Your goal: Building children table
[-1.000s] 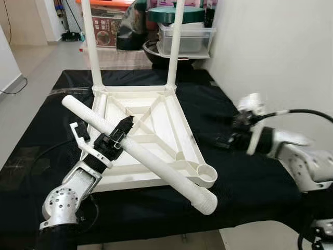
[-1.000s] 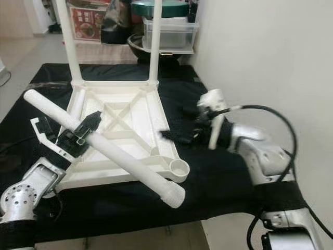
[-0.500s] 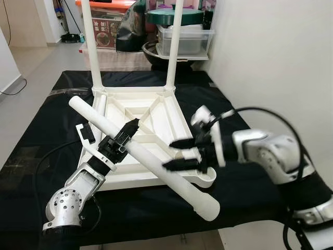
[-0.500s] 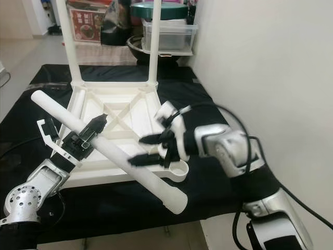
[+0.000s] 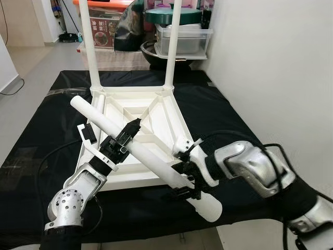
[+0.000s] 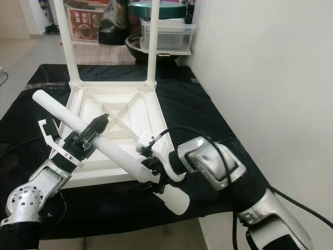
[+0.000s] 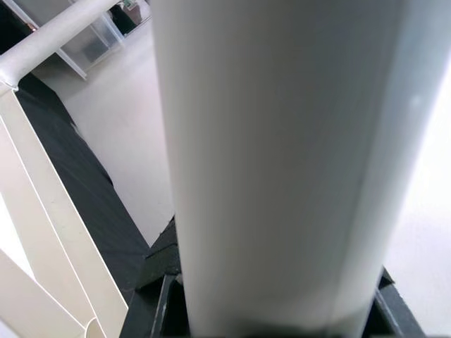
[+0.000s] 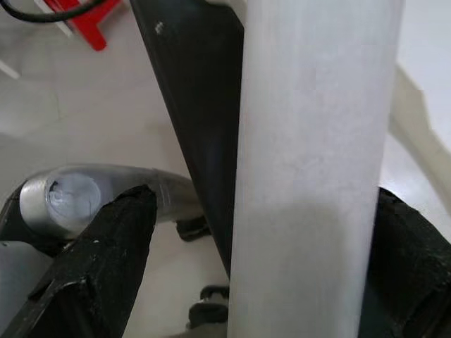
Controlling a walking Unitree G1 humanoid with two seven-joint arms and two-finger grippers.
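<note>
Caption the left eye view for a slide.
The left gripper holds a white table leg over the upturned tabletop, the right gripper open around it.

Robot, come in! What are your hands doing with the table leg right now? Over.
Left gripper shut on loose leg, mid-length. Right gripper around its lower end. Upturned tabletop has two legs fitted. Nothing in the way.

Silver perforated left arm (image 5: 66, 204), glossy silver right arm (image 5: 250, 165), black cables, black fingers
</note>
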